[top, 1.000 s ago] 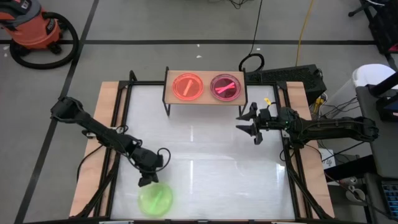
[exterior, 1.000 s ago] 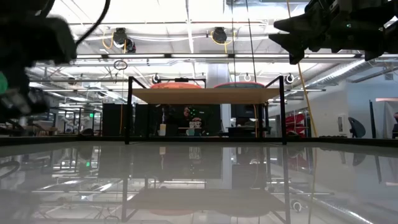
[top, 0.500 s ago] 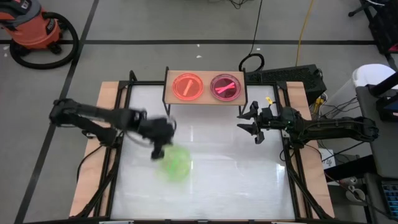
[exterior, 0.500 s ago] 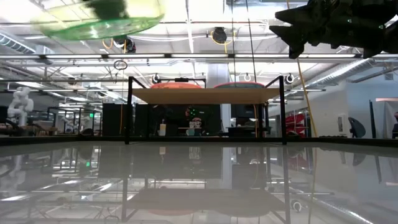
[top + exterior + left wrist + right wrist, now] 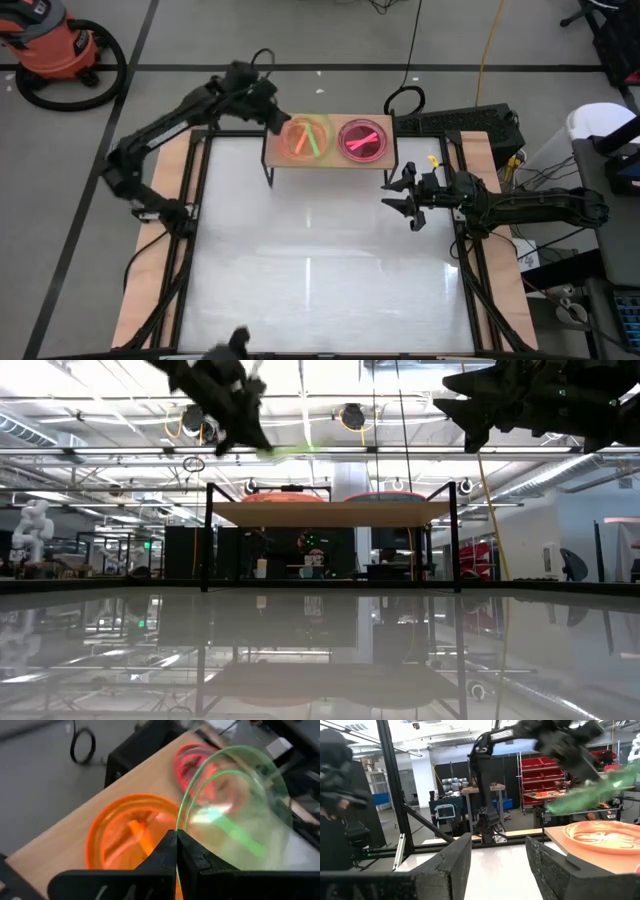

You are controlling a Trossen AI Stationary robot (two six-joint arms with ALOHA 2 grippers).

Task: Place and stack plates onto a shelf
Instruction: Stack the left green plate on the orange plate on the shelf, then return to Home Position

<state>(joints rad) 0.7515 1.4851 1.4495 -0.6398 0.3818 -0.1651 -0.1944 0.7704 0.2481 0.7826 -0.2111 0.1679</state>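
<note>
Green plate (image 5: 235, 815) pinched in left end effector (image 5: 176, 851), above orange plate (image 5: 127, 832).

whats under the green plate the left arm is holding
The left gripper holds the green plate tilted in the air above the orange plate, which lies on the shelf. The pink plate sits beside it. Whether more plates lie beneath the orange one cannot be seen.

Two dark, jointed arms are showing black housings; the right gripper (image 5: 404, 203) is showing blunt, matte-black fingers (image 5: 454, 862).
</note>
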